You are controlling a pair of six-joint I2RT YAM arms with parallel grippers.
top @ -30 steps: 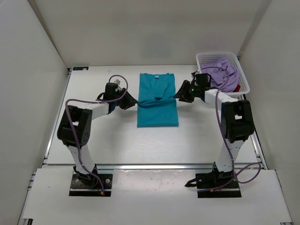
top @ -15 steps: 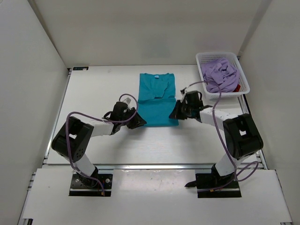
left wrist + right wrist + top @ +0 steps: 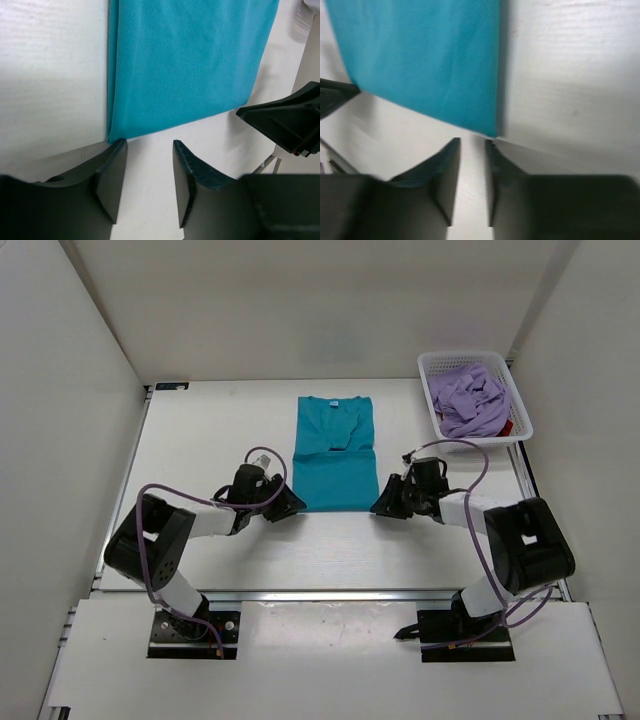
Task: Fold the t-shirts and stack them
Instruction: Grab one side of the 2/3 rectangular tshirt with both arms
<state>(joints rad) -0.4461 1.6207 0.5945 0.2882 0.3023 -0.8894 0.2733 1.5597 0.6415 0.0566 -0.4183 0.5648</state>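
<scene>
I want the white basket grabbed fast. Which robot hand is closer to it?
Right. The right gripper is on the basket side of the teal shirt; the left gripper is across it.

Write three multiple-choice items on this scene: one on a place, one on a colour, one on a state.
1. Where does the lavender t-shirt lie?
A. In the white basket
B. Draped over the right arm
C. On the floor

2. What colour is the folded t-shirt on the table?
A. Dark red
B. Lavender
C. Teal

3. What state is the left gripper in?
A. Shut on the hem
B. Open, nothing between its jaws
C. Shut on the basket rim

Key:
1 A: purple cloth fills the basket at the far right.
2 C: the top view shows teal cloth mid-table.
3 B: the left wrist view shows bare table between its jaws.
</scene>
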